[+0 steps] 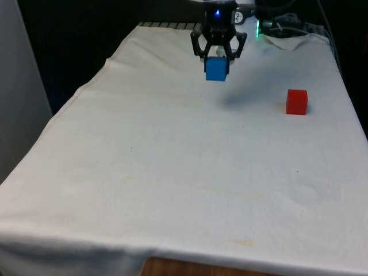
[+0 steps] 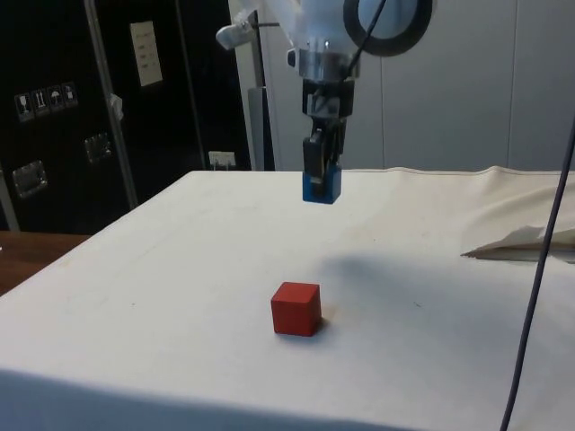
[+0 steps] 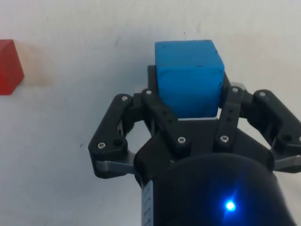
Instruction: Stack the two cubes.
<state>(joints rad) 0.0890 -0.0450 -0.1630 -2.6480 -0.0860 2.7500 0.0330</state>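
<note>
Two cubes in all: one blue cube [image 1: 216, 69], one red cube [image 1: 296, 102]. One black two-finger gripper [image 1: 218, 53], on one white arm [image 2: 325, 36]. One table under one white cloth [image 1: 172, 167], with one crumpled white sheet [image 1: 287, 41] at its far edge.

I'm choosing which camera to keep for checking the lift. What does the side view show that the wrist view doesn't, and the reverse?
Side view alone: the blue cube hangs in the air clear of the cloth, well above the red cube, with its shadow on the cloth and dark cabinets behind. Wrist view alone: the fingers pressing on two opposite faces of the blue cube, seen from above. Both: the gripper shut on the blue cube, and the red cube resting apart on the white cloth.
</note>
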